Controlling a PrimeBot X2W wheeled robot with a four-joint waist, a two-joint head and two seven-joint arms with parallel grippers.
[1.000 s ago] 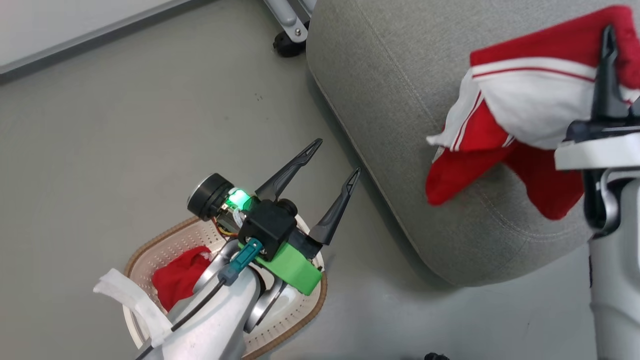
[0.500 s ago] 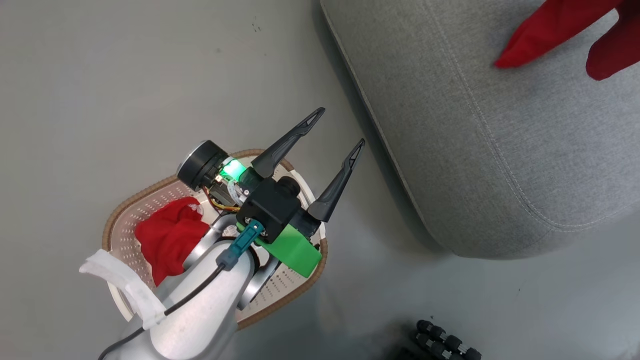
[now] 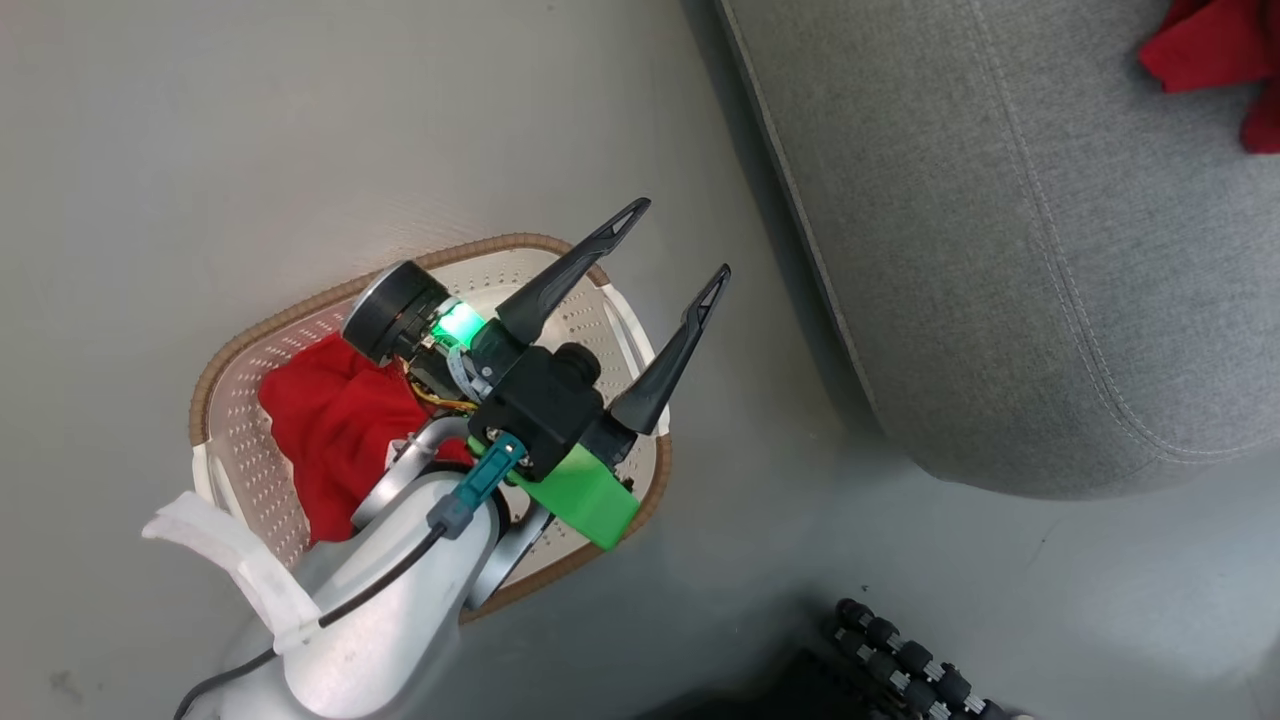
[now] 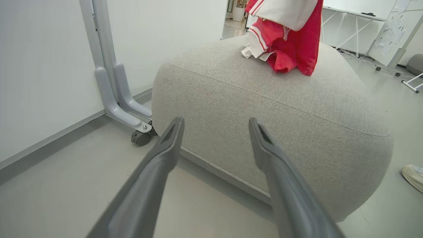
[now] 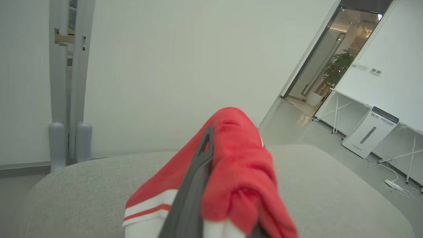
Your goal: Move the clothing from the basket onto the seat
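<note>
The cream basket (image 3: 240, 400) with a brown rim stands on the floor at the lower left and holds a crumpled red piece of clothing (image 3: 320, 430). My left gripper (image 3: 678, 243) hovers open and empty above the basket's right side, fingers pointing toward the grey seat (image 3: 1000, 250). In the left wrist view the open gripper (image 4: 216, 122) faces the seat (image 4: 281, 109). A second red-and-white garment (image 4: 287, 33) hangs above it, its lower end on the cushion top. My right gripper (image 5: 214, 142) is shut on this garment (image 5: 238, 165) over the seat (image 5: 330, 185); cloth hides one finger.
A grey stand leg with a caster (image 4: 132, 119) sits on the floor left of the seat, by the white wall. A shoe (image 4: 413, 177) shows at the seat's right. A black ribbed part (image 3: 900, 660) lies low in the head view. Bare grey floor separates basket and seat.
The head camera has swung down and left, so the basket sits higher in view and the held garment has slid to the upper right corner. The left gripper stays open over the basket.
</note>
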